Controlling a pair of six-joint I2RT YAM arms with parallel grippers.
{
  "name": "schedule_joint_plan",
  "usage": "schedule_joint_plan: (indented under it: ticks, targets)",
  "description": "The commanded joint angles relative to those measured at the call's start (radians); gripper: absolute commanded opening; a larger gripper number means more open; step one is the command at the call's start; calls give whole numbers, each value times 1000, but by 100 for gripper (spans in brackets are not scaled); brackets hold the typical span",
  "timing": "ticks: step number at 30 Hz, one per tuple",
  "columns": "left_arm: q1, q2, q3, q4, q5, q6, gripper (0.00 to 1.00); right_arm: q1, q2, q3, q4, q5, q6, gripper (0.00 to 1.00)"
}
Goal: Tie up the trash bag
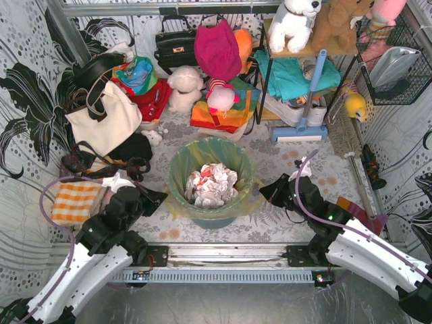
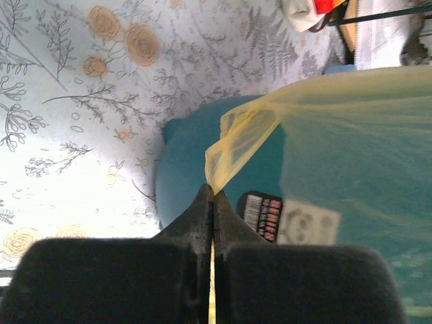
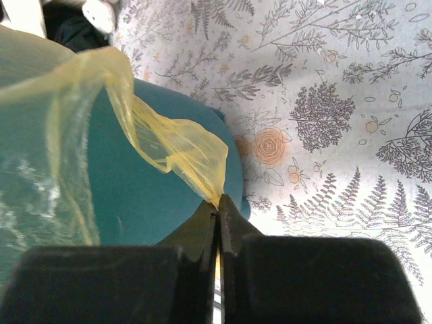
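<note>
- The left tool is clamped on a stretched corner of the trash bag.
- The right tool pinches the opposite corner.
- The trash bag lines the teal bin.

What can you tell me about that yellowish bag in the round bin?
The trash bag is thin, see-through yellow-green plastic, crinkly, lining a round teal bin. Its mouth is open and folded over the rim, with crumpled white paper inside. Two flaps of its edge stretch outward, one pinched in the shut left gripper, the other in the shut right gripper.
</note>
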Motion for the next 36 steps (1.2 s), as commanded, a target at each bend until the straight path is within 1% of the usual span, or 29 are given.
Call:
schedule_joint_plan:
  ticks: [1, 6, 10, 14, 19, 24, 30, 36]
  targets:
    - [0, -6, 104, -51, -75, 30, 0, 3, -53, 83, -89, 45, 4, 0]
    - [0, -1, 189, -64, -84, 54, 0, 3, -98, 130, -99, 58, 8, 0]
    - [0, 14, 233, -37, -50, 100, 0, 3, -105, 187, -98, 66, -10, 0]
    - [0, 66, 277, -26, -9, 163, 0, 3, -82, 232, -69, 47, -41, 0]
    - [1, 114, 318, -10, 33, 179, 0, 3, -36, 263, 4, -13, -73, 0]
    - [0, 125, 359, -8, 51, 189, 0, 3, 3, 296, 71, -60, -90, 0]
    - [1, 134, 393, -4, 53, 199, 0, 4, 23, 321, 127, -65, -110, 0]
    - [0, 196, 440, 28, 65, 240, 0, 3, 76, 371, 180, -87, -139, 0]
